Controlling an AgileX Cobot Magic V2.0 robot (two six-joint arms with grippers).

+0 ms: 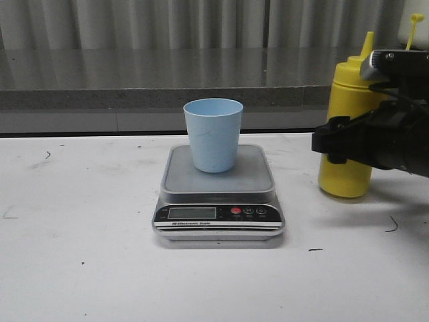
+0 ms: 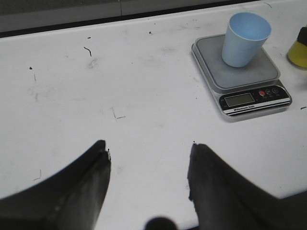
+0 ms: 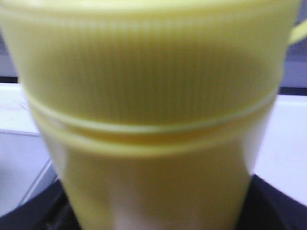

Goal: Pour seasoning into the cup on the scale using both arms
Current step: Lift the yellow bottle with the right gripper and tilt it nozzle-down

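Scale (image 1: 218,194) sits flat on the white worktop (image 1: 80,268), steel plate up, black front panel with display and red button facing the front camera. All places below are taken from the scale.

Pale blue cup (image 1: 213,134) stands upright on the weighing plate, toward the plate's rear half, mouth open upward. Nothing touches it.

Yellow squeeze bottle of seasoning (image 1: 347,121) stands upright on the worktop, well apart from the scale on the robot's right side. Pointed nozzle is up; thin tethered cap (image 1: 415,23) sticks out above and beside it.

Right gripper (image 1: 342,142) is at the bottle's mid-body, black fingers reaching across the front of it. In the right wrist view the ribbed collar and body of the bottle fill nearly the whole picture, with dark jaws at either lower corner, so the bottle lies between them. Whether the jaws are pressed onto it I cannot tell.

Left gripper (image 2: 148,165) hangs over bare worktop, well apart from the scale on the robot's left side. Its 2 jaws stand wide apart and hold nothing.
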